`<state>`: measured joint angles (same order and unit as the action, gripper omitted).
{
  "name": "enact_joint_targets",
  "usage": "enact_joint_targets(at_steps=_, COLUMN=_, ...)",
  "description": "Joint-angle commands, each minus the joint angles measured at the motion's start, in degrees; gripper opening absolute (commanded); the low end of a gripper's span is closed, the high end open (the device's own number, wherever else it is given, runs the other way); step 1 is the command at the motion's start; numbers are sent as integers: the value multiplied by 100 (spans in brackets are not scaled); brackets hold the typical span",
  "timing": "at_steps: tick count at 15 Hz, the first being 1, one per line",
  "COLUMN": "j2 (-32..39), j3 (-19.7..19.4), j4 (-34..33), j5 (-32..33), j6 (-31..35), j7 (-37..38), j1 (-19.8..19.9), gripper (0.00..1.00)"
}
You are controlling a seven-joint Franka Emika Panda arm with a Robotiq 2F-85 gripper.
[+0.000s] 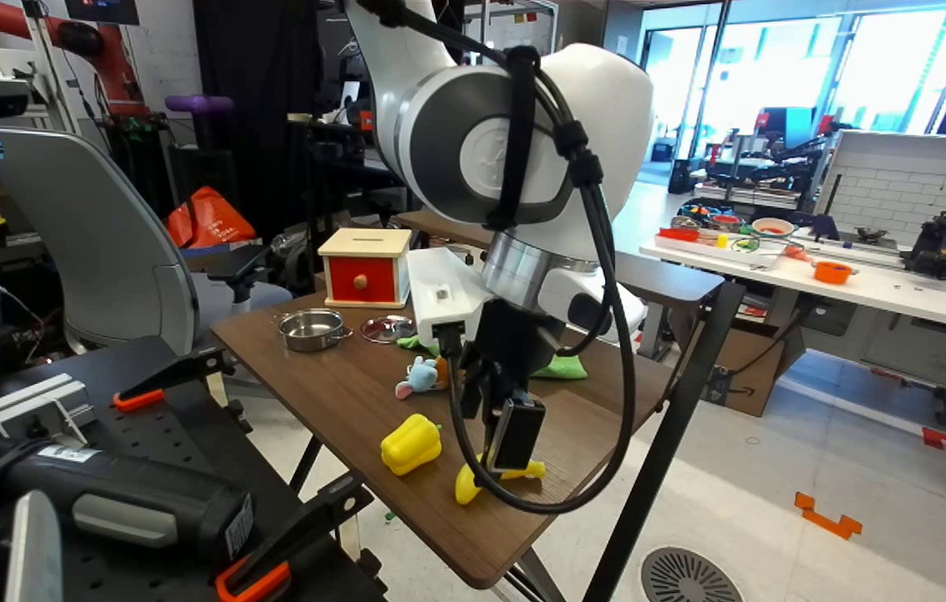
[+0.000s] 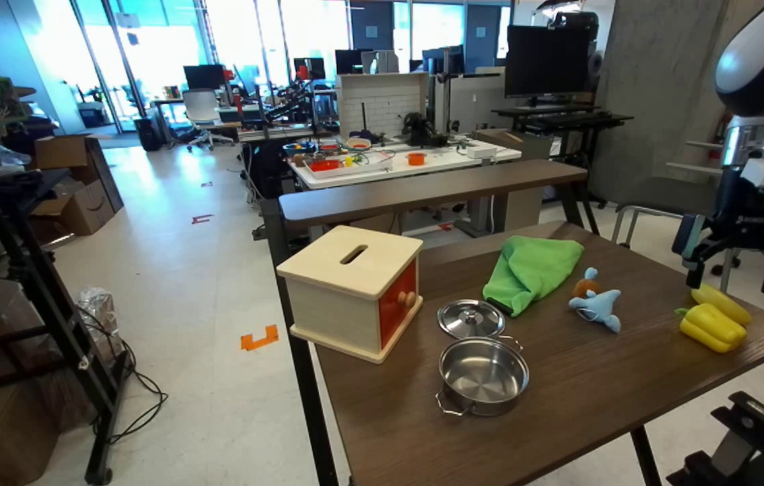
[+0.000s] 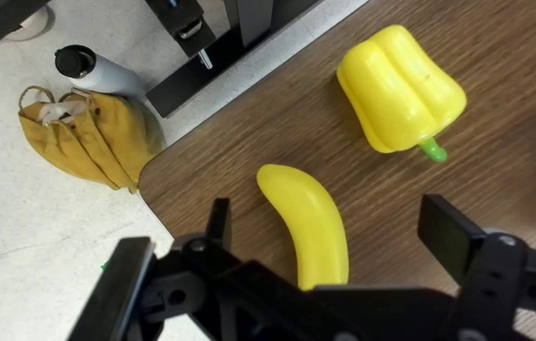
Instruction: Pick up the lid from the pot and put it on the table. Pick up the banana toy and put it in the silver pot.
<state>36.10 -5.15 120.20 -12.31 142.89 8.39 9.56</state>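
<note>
The lid [image 2: 470,318] lies knob up on the brown table [image 2: 578,391], beside the silver pot [image 2: 493,406]. In an exterior view the pot [image 1: 310,341] stands uncovered, with the lid [image 1: 388,329] next to it. The yellow banana toy [image 3: 317,222] lies on the table near a corner; its lower end is hidden by the gripper in the wrist view. It also shows in an exterior view [image 2: 723,304] behind the yellow pepper. My gripper [image 3: 326,213] is open and empty above the banana, with the fingers apart on either side of it in the wrist view.
A yellow toy pepper [image 3: 400,90] lies close to the banana. A blue plush toy [image 2: 598,307] and a green cloth [image 2: 534,270] lie farther along the table. A red-and-cream box [image 2: 355,290] stands near the pot and lid. The table edge [image 3: 159,161] is near the banana.
</note>
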Motion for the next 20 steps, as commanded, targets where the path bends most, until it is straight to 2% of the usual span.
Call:
enact_joint_targets(at_steps=1, j2=297, j3=-295, j4=-237, j5=311, j6=164, j7=476, j1=-368, gripper=100)
enact_joint_targets(at_steps=3, j2=443, j3=-350, j4=-375, j5=460, j6=202, j7=623, j1=-508, gripper=100)
enact_joint_targets(at_steps=4, j2=506, j3=-392, j4=-437, j5=549, j6=216, j7=697, j1=-592, gripper=75)
enact_joint_targets(at_steps=5, j2=561, j3=-426, j4=-511, j5=643, j6=187, j7=760, j1=-659, gripper=74)
enact_joint_targets(at_steps=6, j2=613, j3=-436, j4=-579, j5=698, j6=171, j7=793, j1=-696, gripper=68)
enact_joint_targets(at_steps=13, j2=752, j3=-448, j4=-839, j5=907, j6=89, j7=831, j1=-847, gripper=12)
enact_joint_targets(at_steps=14, j2=690, j3=-493, j4=-788, j5=980, j6=128, j7=891, j1=-937, gripper=6)
enact_joint_targets(at_steps=20, j2=-16, j3=-476, j4=-272, j5=1530, j6=171, j7=782, j1=-1435, gripper=7)
